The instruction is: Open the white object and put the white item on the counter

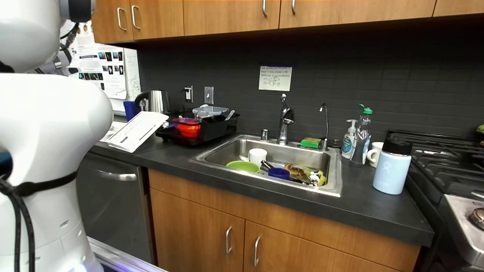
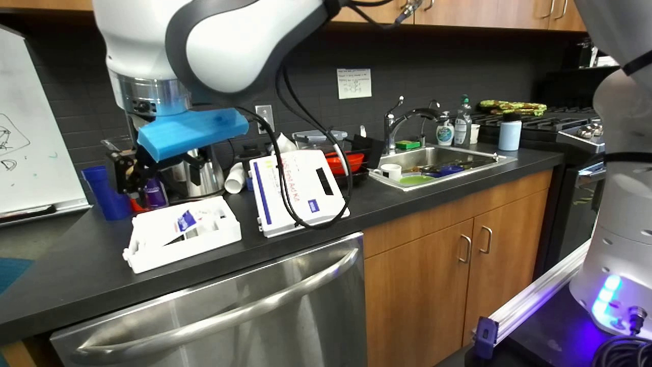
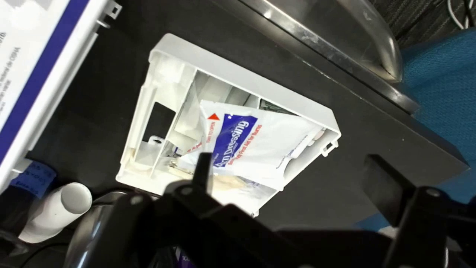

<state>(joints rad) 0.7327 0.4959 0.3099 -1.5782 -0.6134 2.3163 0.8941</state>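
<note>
- Table (image 2: 66,275): extends dark grey under the scene; serves as both support and intended destination.
- Robot arm (image 2: 229,46): bends down toward the table; sole arm of the rig, hence nearest without contest.
- Case lid (image 2: 305,193): leans tilted on the table, printed first-aid face outward, apart from the tray (image 3: 253,83) across a strip of dark surface.
- Tray: lies flat on the table, hollow side up, below the end effector (image 3: 289,165), with long axis roughly parallel to the table's front edge. Opening step judged complete, with lid and tray parted.
- Kettle (image 2: 211,178): stands close behind the tray; possible bump during a low approach from the rear.
- End effector: hangs above the tray, spread to full width, holding nothing. In the wrist view, sits to the lower right of the tray's middle, with closing line oblique to the tray's long axis.
- Dressing packet (image 3: 260,141): rests loosely across the tray's dividers, toward the upper left from the end effector in the wrist view; most likely the white item meant for the table. Outline partly hidden, long axis uncertain.
- Fingers (image 3: 202,173): appear, in the wrist view, at the packet's printed end on one side and past the tray's short end on the other. Probably called for next: a shift toward the tray's middle, a descent, then a pinch on a packet edge, with some risk of sliding or folding.
</note>
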